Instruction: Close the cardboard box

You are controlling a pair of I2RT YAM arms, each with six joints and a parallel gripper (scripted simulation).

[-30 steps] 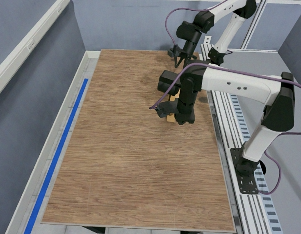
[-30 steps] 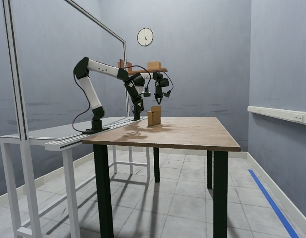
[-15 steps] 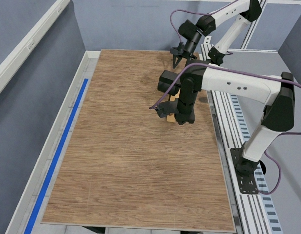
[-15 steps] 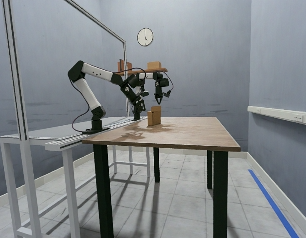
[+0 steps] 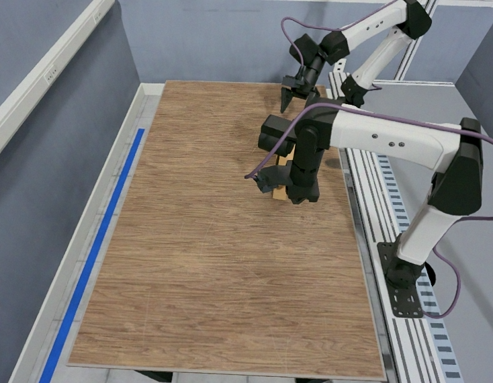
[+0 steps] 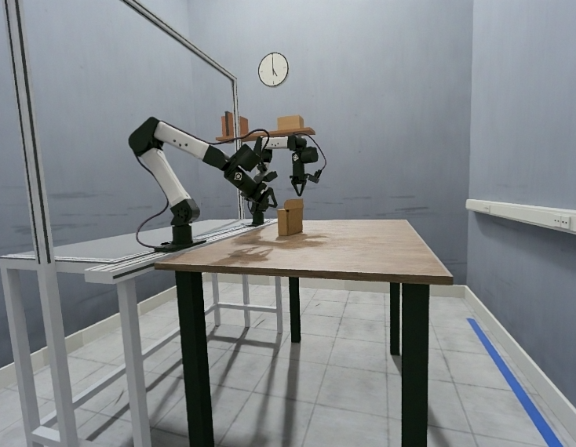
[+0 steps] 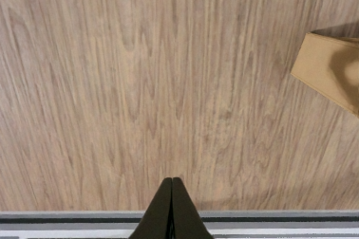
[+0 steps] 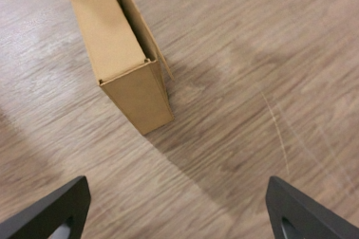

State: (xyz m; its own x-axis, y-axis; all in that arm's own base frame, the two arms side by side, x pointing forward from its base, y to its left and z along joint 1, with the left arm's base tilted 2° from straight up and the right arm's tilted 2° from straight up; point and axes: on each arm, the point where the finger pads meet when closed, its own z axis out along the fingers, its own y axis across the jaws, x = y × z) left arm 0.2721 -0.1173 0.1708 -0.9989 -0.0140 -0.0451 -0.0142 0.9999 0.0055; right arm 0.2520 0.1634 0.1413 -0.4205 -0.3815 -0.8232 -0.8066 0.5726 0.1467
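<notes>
Box [image 5: 279,193] [image 6: 290,223] [image 7: 319,60] [image 8: 110,35] on the table [image 5: 217,255] [image 6: 365,250] [image 7: 142,88] [image 8: 237,136]

A wall clock [image 6: 273,69] hangs above a shelf [image 6: 305,130] that bears a carton [image 6: 290,122] and upright brown items [image 6: 227,124], beyond the tabletop's far edge in the exterior view. Blue tape [image 5: 94,251] [image 6: 512,375] lines the floor alongside one long edge, beneath a white outlet rail [image 5: 40,76] [image 6: 529,219] on the wall.
</notes>
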